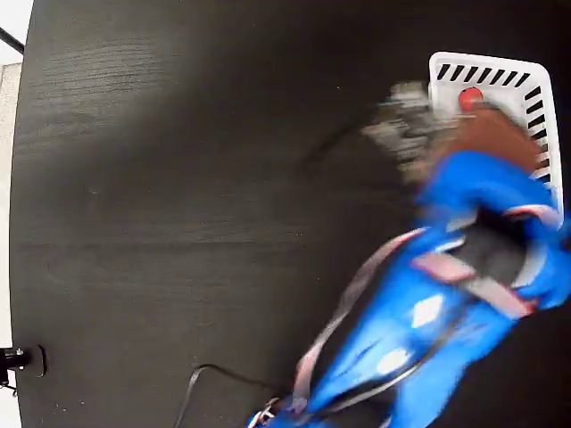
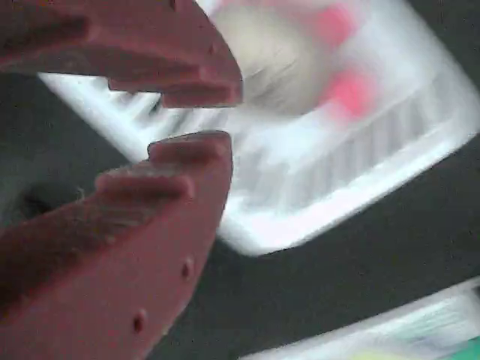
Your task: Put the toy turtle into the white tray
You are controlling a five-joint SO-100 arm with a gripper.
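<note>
The toy turtle (image 2: 270, 56) lies inside the white tray (image 2: 360, 157); the wrist view shows its tan shell and red flippers, blurred. In the fixed view only a red bit of the turtle (image 1: 470, 98) shows in the tray (image 1: 486, 67) at the top right. My gripper (image 2: 206, 118) has dark red toothed fingers with a gap between their tips and nothing in it, set over the tray's near edge, apart from the turtle. In the fixed view the blue arm is motion-blurred and the gripper (image 1: 482, 134) covers much of the tray.
The black table (image 1: 178, 178) fills the fixed view. A dark cable (image 1: 214, 374) runs along the bottom, and a small clamp (image 1: 18, 359) sits at the left edge. A blurred white and green object (image 2: 405, 337) shows at the wrist view's bottom right.
</note>
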